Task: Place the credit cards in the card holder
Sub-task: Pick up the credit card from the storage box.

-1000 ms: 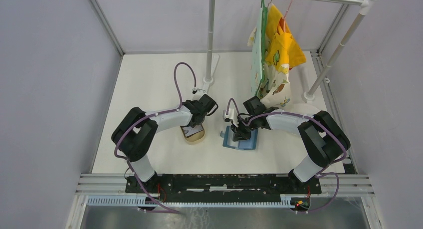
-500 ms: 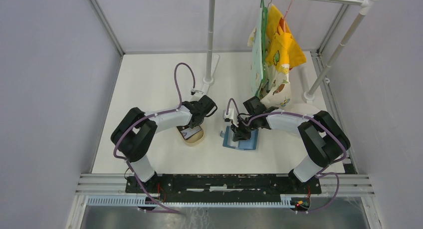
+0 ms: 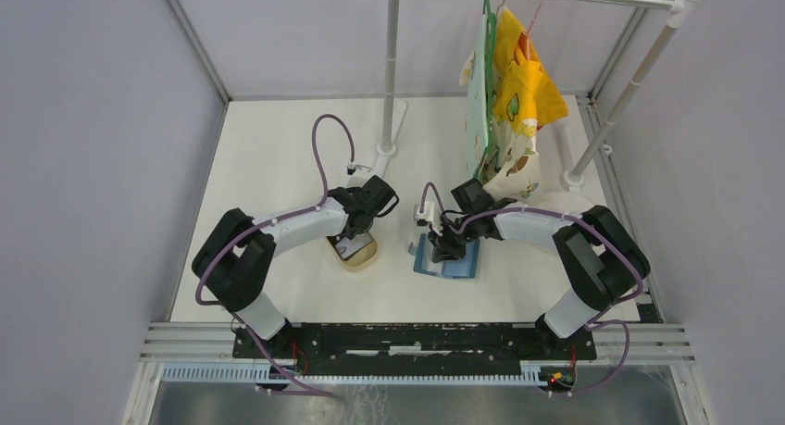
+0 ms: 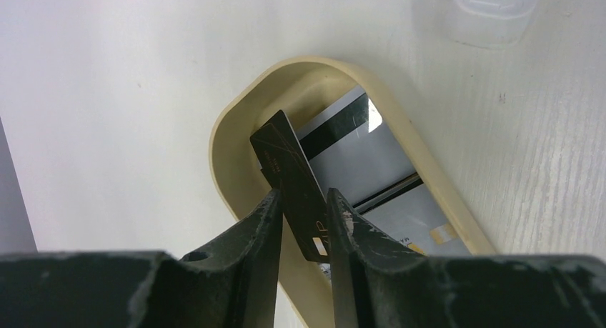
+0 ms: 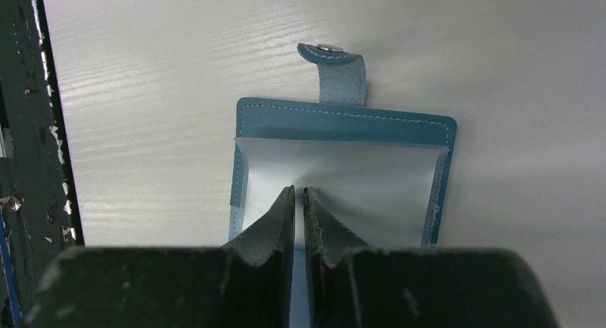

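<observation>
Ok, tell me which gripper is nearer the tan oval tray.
Left. The left gripper is over the tan oval tray, part open over a dark card; the right gripper is off to its right, gripping the card holder.

The left gripper (image 4: 304, 203) is part open over a dark card (image 4: 286, 156), tilted up. Pale cards (image 4: 371, 167) lie flat in the tan tray (image 4: 218, 153).

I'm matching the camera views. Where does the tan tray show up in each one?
Top external: tray left of centre, under the left gripper.
Left wrist: tray in the centre, cards lying inside.
Right wrist: not in it.
Shared landmark: the left gripper, over the tray in both, part open over a dark card.
</observation>
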You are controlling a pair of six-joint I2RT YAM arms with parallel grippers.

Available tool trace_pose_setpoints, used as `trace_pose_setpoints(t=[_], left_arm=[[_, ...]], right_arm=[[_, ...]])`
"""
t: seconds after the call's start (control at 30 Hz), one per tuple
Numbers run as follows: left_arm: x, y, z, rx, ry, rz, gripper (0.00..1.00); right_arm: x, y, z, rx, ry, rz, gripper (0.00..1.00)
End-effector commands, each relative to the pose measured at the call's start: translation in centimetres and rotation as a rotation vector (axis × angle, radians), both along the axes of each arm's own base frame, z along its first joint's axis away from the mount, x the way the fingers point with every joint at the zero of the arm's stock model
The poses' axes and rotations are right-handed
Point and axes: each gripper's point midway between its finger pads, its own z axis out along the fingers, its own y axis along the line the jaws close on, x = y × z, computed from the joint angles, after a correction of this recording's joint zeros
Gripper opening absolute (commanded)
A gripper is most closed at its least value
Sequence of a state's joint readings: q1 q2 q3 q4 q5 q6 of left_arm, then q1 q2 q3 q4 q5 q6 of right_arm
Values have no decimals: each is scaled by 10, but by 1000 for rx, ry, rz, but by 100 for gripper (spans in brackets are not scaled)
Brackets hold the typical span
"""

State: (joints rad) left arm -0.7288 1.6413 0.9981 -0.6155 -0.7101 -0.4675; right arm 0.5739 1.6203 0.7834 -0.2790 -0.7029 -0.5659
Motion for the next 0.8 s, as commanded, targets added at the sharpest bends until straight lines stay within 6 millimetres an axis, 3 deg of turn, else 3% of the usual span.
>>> trace_pose_setpoints(t=[0.0,0.27,0.77], left_arm=[[-3,7,13,-28,-61,58,35],[-9,12,17,-41,-65,82,26],[-24,23,18,-69,-77,120,26]], right_arm=[[10,9,13,39,-35,13,14],[10,8,13,38,-35,13,14],[10,9,14,41,-35,13,14]])
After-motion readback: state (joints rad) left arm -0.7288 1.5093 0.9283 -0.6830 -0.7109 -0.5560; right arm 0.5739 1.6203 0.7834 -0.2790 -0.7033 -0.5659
